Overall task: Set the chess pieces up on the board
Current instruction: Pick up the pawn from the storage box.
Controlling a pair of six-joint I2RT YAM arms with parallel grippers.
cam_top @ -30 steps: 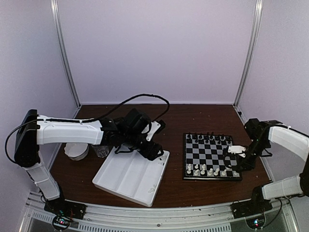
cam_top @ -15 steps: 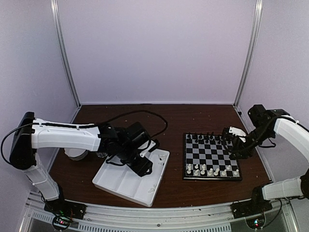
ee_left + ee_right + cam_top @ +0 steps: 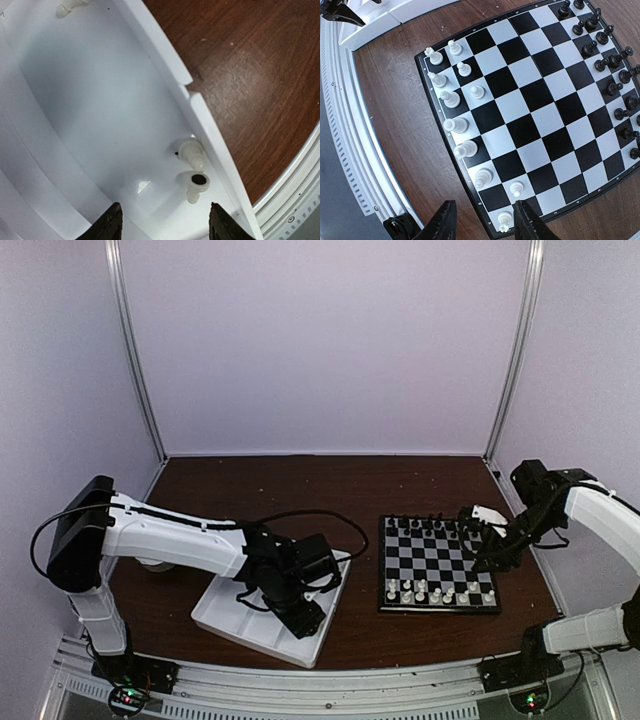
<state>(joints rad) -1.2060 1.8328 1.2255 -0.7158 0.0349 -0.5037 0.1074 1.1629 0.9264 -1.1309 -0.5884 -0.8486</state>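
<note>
**White chessmen lie in tray, board part set**

The left tool [image 3: 165,207] hangs released and empty over a corner of the white tray [image 3: 100,100], where two white chess pieces [image 3: 192,152] lie toppled. The right tool [image 3: 485,206], jaws also apart, hovers over the right edge of the board [image 3: 522,130] on the brown worktop [image 3: 250,480].

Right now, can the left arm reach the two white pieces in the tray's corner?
Probably yes. The left pincer hangs open above that compartment, and nothing covers the two white pieces. They lie close to the tray wall, which may crowd one finger.
</note>
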